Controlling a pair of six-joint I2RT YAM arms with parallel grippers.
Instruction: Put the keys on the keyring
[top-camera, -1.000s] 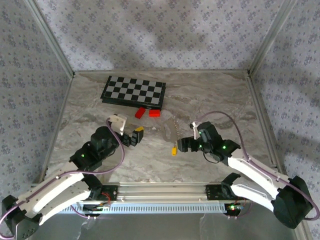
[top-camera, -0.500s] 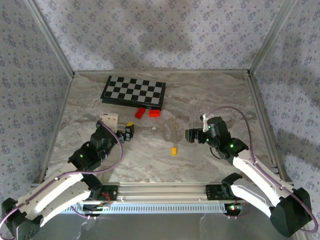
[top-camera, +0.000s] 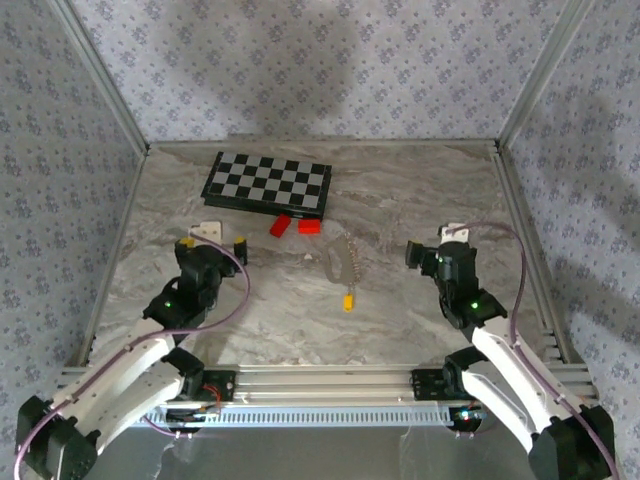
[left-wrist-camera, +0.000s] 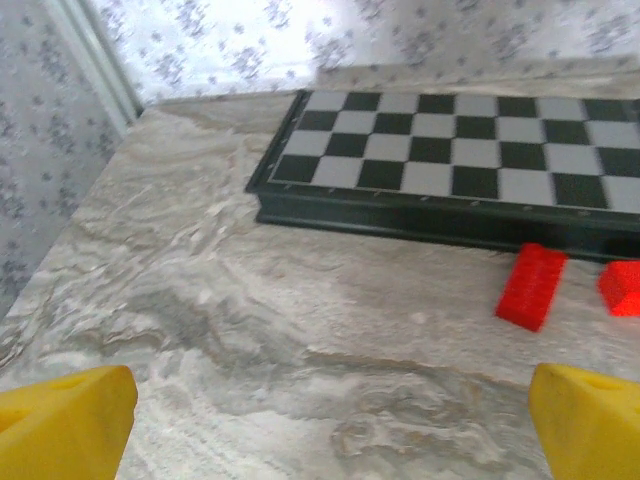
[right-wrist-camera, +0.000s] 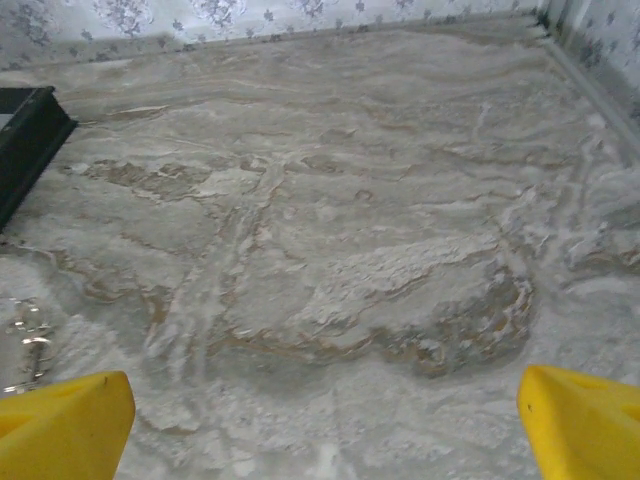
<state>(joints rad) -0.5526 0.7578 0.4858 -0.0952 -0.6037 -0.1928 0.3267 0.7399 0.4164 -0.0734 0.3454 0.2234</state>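
The key (top-camera: 348, 299), tiny with a yellow-orange head, lies flat on the marble table just below the keyring (top-camera: 342, 260), a pale loop with a whitish chain tangle. A bit of that chain (right-wrist-camera: 28, 335) lies at the left edge of the right wrist view. My left gripper (top-camera: 213, 241) sits well left of both and stands open, with nothing between its yellow fingertips (left-wrist-camera: 62, 425). To the right of the keyring, my right gripper (top-camera: 437, 248) is open and empty too, above bare marble (right-wrist-camera: 320, 300).
A black-and-white chessboard (top-camera: 267, 184) lies at the back left, seen also ahead of the left gripper (left-wrist-camera: 450, 160). Two red blocks (top-camera: 281, 225) (top-camera: 309, 226) lie in front of it. Patterned walls and metal rails enclose the table.
Both arms have swung outward. The left gripper moved left and the right gripper moved right, away from the key. Key and keyring have not moved.
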